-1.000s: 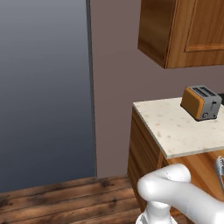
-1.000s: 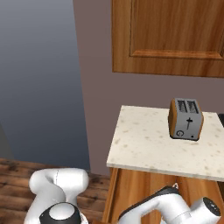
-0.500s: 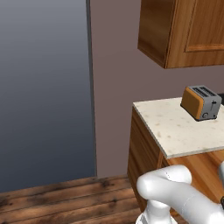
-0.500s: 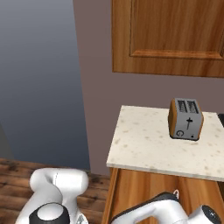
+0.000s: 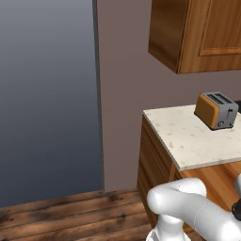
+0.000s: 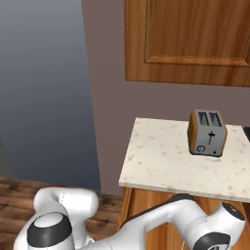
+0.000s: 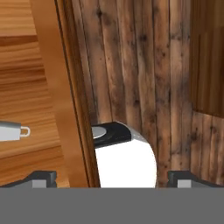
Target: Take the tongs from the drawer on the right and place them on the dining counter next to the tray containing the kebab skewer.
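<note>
Open drawer (image 7: 26, 109), left of the claw (image 7: 112, 178): smooth brown wood, showing one end of the silver metal tongs (image 7: 13, 131). Floor (image 7: 144, 65) beyond the claw: rough, knotty dark planks. Surface (image 6: 166, 156) is looking like pale speckled stone, matt. Toaster (image 6: 207, 133): brushed grey metal, orange-brown sides.

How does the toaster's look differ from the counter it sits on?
The toaster is a small upright box with orange-brown sides and a grey metal front and top; the counter is a broad flat slab of pale beige, lightly speckled stone. The toaster has two dark slots on top and a lever on its end; the counter top is plain. The toaster stands toward the back right, leaving most of the counter bare. Both sit under the wooden wall cabinet.
</note>
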